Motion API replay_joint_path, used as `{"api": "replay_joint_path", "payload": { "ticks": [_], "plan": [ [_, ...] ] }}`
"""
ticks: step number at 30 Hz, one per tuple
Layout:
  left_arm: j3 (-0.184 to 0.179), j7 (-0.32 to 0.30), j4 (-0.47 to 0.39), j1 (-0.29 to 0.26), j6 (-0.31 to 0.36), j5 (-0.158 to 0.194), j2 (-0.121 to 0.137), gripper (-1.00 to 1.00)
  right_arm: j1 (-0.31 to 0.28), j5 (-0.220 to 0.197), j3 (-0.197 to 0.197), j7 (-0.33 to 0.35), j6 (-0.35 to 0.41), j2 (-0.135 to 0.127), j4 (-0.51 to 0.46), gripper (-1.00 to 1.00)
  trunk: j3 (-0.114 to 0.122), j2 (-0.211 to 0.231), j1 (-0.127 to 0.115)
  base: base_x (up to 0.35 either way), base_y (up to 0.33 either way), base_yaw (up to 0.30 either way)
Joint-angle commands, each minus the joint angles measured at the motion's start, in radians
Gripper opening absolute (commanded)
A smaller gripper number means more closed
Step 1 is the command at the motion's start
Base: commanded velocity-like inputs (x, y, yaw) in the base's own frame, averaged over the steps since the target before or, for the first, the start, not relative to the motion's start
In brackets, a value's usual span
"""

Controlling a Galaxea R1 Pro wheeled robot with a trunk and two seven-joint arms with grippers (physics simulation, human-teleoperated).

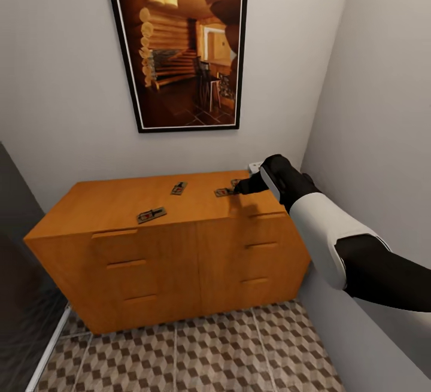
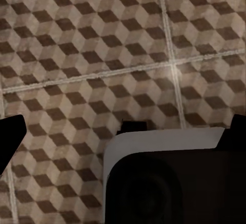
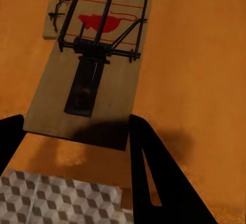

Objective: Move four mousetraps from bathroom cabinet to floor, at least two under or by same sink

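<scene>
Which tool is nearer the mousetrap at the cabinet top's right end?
Right. The right tool holds that mousetrap above the cabinet; the left tool hangs over the floor tiles.

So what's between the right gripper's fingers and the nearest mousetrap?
Nothing: in the right wrist view the mousetrap's near edge is already gripped between the fingers, above the bare cabinet top.

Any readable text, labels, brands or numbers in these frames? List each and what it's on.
No readable text in any view.
Mousetrap between the right gripper's jaws: a red mouse-shaped mark and red lines printed on the board, no letters.
Other mousetraps on the cabinet: too small to tell any print.
Framed picture on the wall: an interior scene, no caption.
</scene>
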Motion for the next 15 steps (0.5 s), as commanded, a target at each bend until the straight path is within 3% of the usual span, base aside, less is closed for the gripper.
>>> {"api": "replay_joint_path", "payload": {
  "ticks": [1,15],
  "plan": [
    [-0.003,0.005,-0.002,0.001,-0.001,-0.001,0.0,1.0,-0.001,0.007,0.002,0.007,0.004,0.0,-0.001,-1.0,-0.001,-0.001,-0.001,-0.326,0.006,0.0],
    [-0.003,0.005,-0.002,0.001,-0.001,-0.001,0.0,1.0,-0.001,0.007,0.002,0.007,0.001,0.0,0.02,-1.0,-0.001,-0.001,-0.001,-0.33,0.001,0.0]
  ]
}}
